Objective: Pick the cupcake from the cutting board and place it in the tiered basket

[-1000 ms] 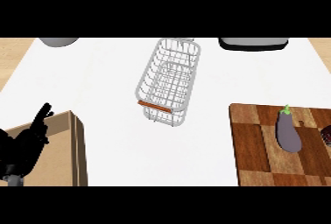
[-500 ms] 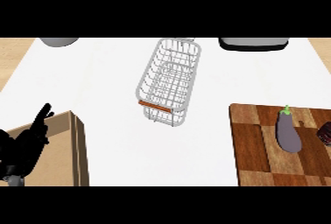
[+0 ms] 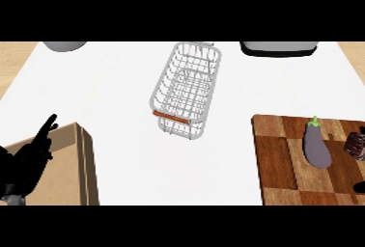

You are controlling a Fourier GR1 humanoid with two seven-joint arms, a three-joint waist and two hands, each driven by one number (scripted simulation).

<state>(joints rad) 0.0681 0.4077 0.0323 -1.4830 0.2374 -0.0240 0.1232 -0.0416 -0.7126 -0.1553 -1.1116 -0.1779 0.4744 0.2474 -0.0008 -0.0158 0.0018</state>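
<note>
Cupcake [image 3: 356, 144]: right edge of cutting board [image 3: 285, 169], beside eggplant [image 3: 318, 148].
Left hand [image 3: 32, 157]: I see fingers straight, holding nothing.
Risk: reaching in, I may nudge the eggplant.

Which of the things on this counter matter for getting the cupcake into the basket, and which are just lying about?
For the job:
- dark cupcake, at the right edge
- wooden checkered cutting board
- white wire tiered basket
- black left hand, open at lower left

Lying about:
- purple eggplant on the board
- wooden box
- grey bowl
- dark-rimmed grey container
</note>
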